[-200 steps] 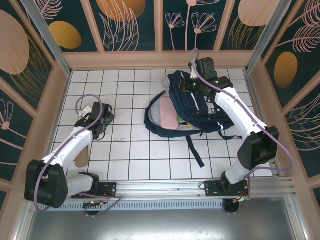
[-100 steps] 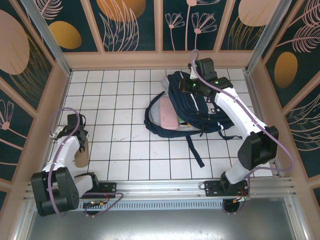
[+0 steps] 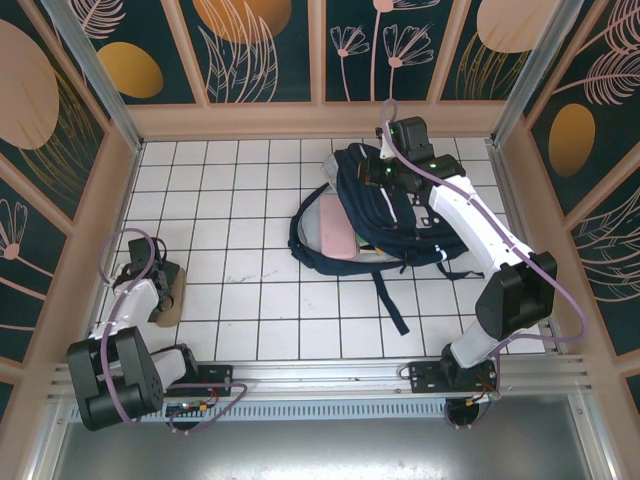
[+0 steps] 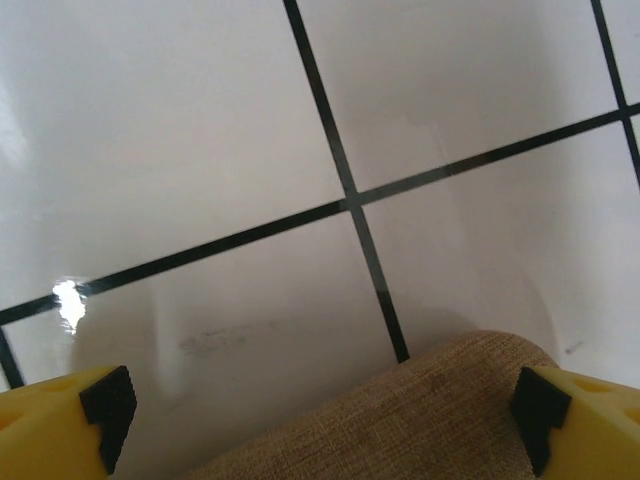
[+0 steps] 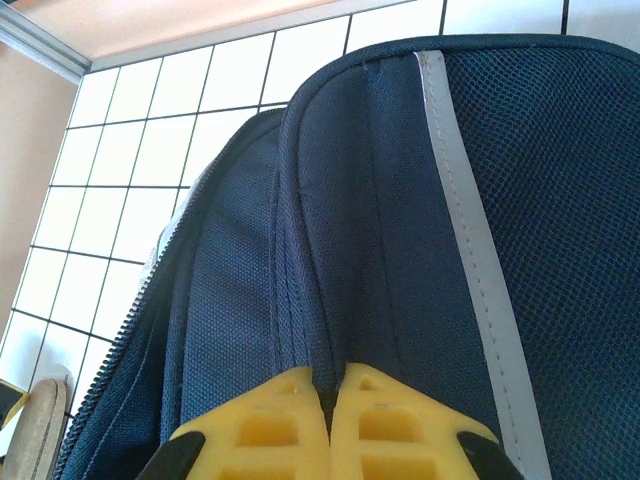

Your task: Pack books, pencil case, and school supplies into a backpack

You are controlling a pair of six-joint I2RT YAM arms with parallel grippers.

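The left hand (image 3: 160,283) hangs low at the desk's (image 3: 250,200) left edge, jaws spread as wide as they go and holding nothing. In the left wrist view the left hand (image 4: 320,400) straddles the tan pencil case (image 4: 420,410) on the white tiles without gripping it.

Right of centre lies the backpack (image 3: 400,215), flat on the desk. Its long axis runs on a diagonal from the far middle toward the near right, its mouth gapes leftward, and its straps trail toward the near edge. A pink book (image 3: 338,232) sits in that mouth, its long axis running roughly far to near, most of it showing.

The right hand (image 3: 385,170) is at the backpack's far end. In the right wrist view the right hand (image 5: 328,390) is closed tight, with a fold of navy fabric beside the white stripe nipped between the fingers.

I judge that the step in hand is holding the mouth open for loading. The next move likely calls for the left hand to close on the pencil case and lift it while the right holds the fabric taut.
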